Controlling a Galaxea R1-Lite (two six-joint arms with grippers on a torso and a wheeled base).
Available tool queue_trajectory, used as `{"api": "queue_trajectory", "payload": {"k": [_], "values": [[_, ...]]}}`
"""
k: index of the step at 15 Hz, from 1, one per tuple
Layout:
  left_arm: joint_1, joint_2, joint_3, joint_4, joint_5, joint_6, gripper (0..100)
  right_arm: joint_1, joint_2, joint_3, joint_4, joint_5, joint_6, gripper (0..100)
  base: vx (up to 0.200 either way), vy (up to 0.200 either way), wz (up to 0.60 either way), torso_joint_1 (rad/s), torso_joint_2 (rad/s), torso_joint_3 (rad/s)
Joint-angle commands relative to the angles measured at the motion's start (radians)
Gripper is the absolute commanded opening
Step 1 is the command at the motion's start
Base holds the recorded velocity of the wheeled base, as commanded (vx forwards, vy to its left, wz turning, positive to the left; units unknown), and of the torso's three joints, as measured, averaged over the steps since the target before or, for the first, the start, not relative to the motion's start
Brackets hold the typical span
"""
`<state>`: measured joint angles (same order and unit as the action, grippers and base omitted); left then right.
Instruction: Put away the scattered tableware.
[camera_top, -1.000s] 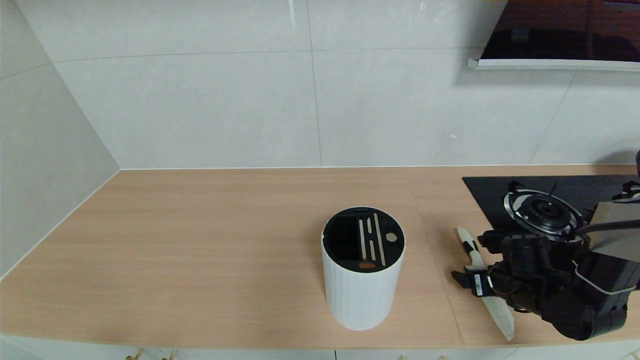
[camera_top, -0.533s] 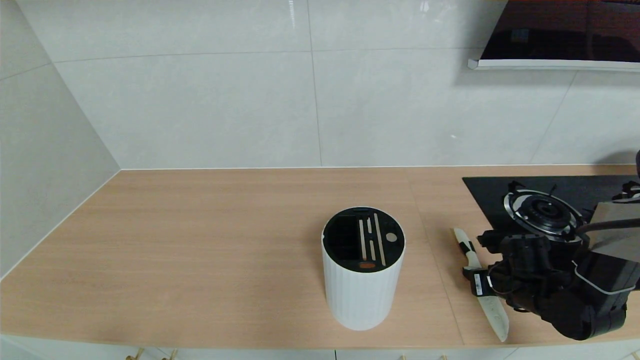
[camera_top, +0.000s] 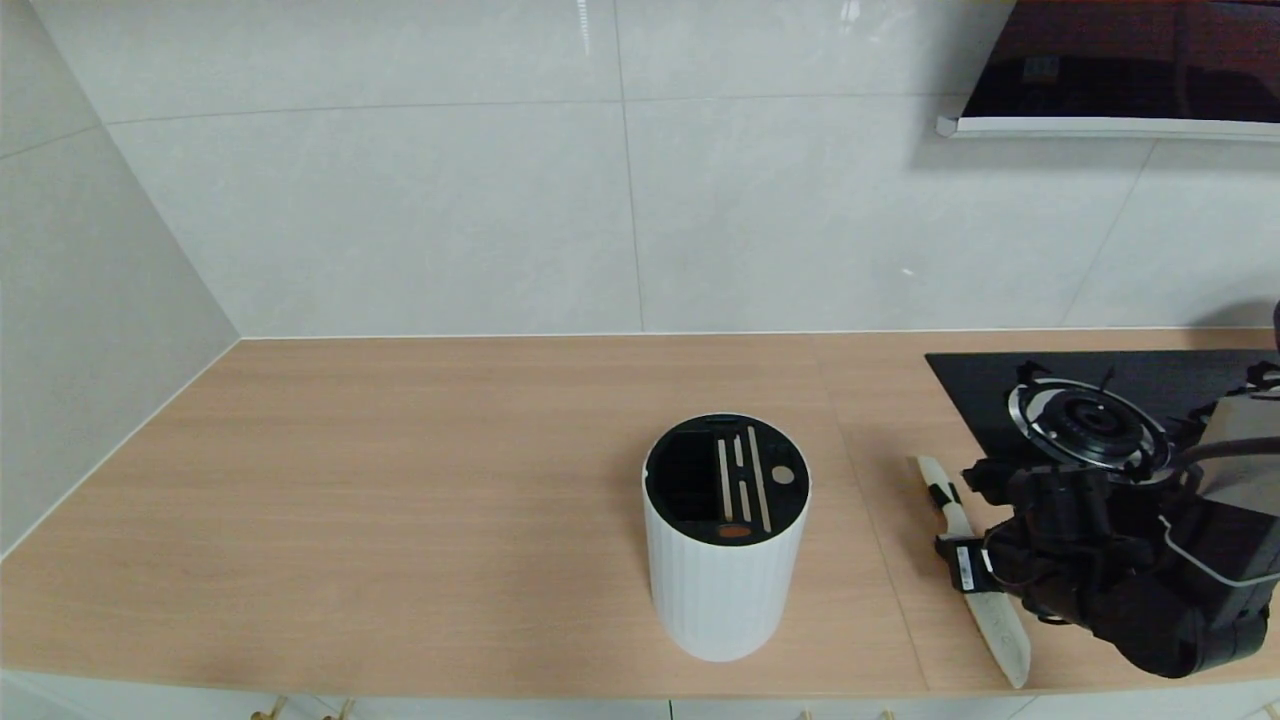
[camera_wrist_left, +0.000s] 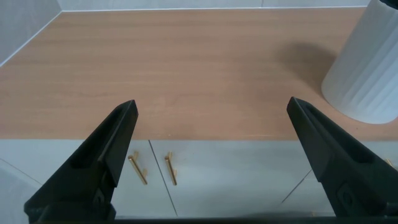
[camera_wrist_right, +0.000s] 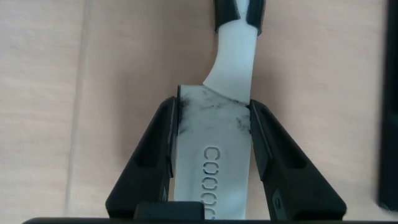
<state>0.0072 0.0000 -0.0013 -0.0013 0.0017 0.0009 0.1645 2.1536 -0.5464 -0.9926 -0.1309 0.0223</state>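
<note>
A white knife (camera_top: 1002, 628) with a cream and black handle lies on the wooden counter (camera_top: 450, 480), right of the holder and close to the front edge. My right gripper (camera_top: 960, 515) is shut on its blade near the handle. The right wrist view shows both black fingers (camera_wrist_right: 158, 149) pressed against the sides of the knife's (camera_wrist_right: 217, 134) speckled blade. A white ribbed cylindrical holder (camera_top: 727, 545) with a black slotted top stands upright mid-counter. My left gripper (camera_wrist_left: 211, 109) hangs open in front of the counter's edge, holding nothing, with the holder (camera_wrist_left: 367, 68) off to one side.
A black gas hob with a burner (camera_top: 1085, 420) lies directly behind my right gripper. A range hood (camera_top: 1120, 70) hangs above it. Tiled walls close off the back and left. Cupboard doors with gold handles (camera_wrist_left: 138, 169) are below the counter edge.
The right gripper's fingers have shut on the knife blade. The knife shifted slightly on the counter. The holder has not moved.
</note>
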Motion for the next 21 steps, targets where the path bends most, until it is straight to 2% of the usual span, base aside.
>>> {"api": "queue_trajectory", "payload": {"k": [1, 2, 4, 5, 6, 7, 10, 11, 12, 13, 14, 15, 16, 17, 19, 20, 21], "values": [[0.000, 0.002, 0.000, 0.000, 0.001, -0.001, 100, 0.009, -0.219, -0.001, 0.035, -0.004, 0.005, 0, 0.000, 0.000, 0.00, 0.000, 0.00, 0.000], [0.000, 0.002, -0.017, -0.006, 0.004, -0.004, 100, 0.012, -0.317, -0.032, 0.109, -0.004, 0.005, 0, 0.000, 0.000, 0.00, 0.000, 0.00, 0.000], [-0.026, 0.055, -0.152, 0.069, 0.000, -0.004, 100, 0.012, -0.486, -0.185, 0.347, -0.003, 0.028, 0, 0.000, 0.000, 0.00, 0.000, 0.00, 0.000], [-0.036, 0.083, -0.190, 0.090, 0.000, -0.004, 100, 0.012, -0.514, -0.230, 0.404, -0.003, 0.045, 0, 0.000, 0.000, 0.00, 0.000, 0.00, 0.000], [-0.085, 0.218, -0.318, 0.136, -0.002, -0.004, 100, 0.029, -0.563, -0.383, 0.574, 0.008, 0.085, 0, 0.000, 0.000, 0.00, 0.000, 0.00, 0.000], [-0.107, 0.342, -0.413, 0.139, 0.000, -0.004, 100, 0.049, -0.566, -0.463, 0.635, 0.010, 0.105, 0, 0.000, 0.000, 0.00, 0.000, 0.00, 0.000], [-0.107, 0.767, -0.671, 0.133, 0.001, -0.005, 100, 0.115, -0.566, -0.529, 0.647, 0.068, 0.097, 0, 0.000, 0.000, 0.00, 0.000, 0.00, 0.000], [-0.108, 0.879, -0.741, 0.115, 0.001, -0.022, 100, 0.132, -0.577, -0.529, 0.638, 0.100, 0.050, 0, 0.000, 0.000, 0.00, 0.000, 0.00, 0.000], [-0.108, 0.916, -0.763, 0.103, 0.000, -0.039, 100, 0.138, -0.580, -0.529, 0.632, 0.109, 0.034, 0, 0.000, 0.000, 0.00, 0.000, 0.00, 0.000], [-0.159, 1.042, -0.815, 0.001, -0.005, -0.111, 100, 0.167, -0.589, -0.535, 0.608, 0.120, 0.022, 0, 0.000, 0.000, 0.00, 0.000, 0.00, 0.000], [-0.262, 1.152, -0.836, -0.143, -0.003, -0.203, 100, 0.217, -0.612, -0.532, 0.608, 0.111, 0.027, 0, 0.000, 0.000, 0.00, 0.000, 0.00, 0.000], [-0.308, 1.238, -0.853, -0.261, 0.000, -0.283, 100, 0.256, -0.640, -0.520, 0.618, 0.108, 0.031, 0, 0.000, 0.000, 0.00, 0.000, 0.00, 0.000], [-0.337, 1.302, -0.868, -0.329, 0.001, -0.323, 100, 0.296, -0.660, -0.509, 0.629, 0.096, 0.034, 0, 0.000, 0.000, 0.00, 0.000, 0.00, 0.000], [-0.343, 1.359, -0.881, -0.370, -0.005, -0.340, 100, 0.340, -0.676, -0.500, 0.649, 0.066, 0.034, 0, 0.000, 0.000, 0.00, 0.000, 0.00, 0.000], [-0.363, 1.459, -0.881, -0.482, -0.005, -0.312, 100, 0.446, -0.681, -0.463, 0.649, 0.023, 0.041, 0, 0.000, 0.000, 0.00, 0.000, 0.00, 0.000], [-0.398, 1.477, -0.873, -0.540, -0.006, -0.315, 100, 0.489, -0.684, -0.448, 0.637, 0.004, 0.041, 0, 0.000, 0.000, 0.00, 0.000, 0.00, 0.000], [-0.469, 1.477, -0.852, -0.582, -0.011, -0.351, 100, 0.553, -0.679, -0.435, 0.617, -0.033, 0.044, 0, 0.000, 0.000, 0.00, 0.000, 0.00, 0.000]]}}
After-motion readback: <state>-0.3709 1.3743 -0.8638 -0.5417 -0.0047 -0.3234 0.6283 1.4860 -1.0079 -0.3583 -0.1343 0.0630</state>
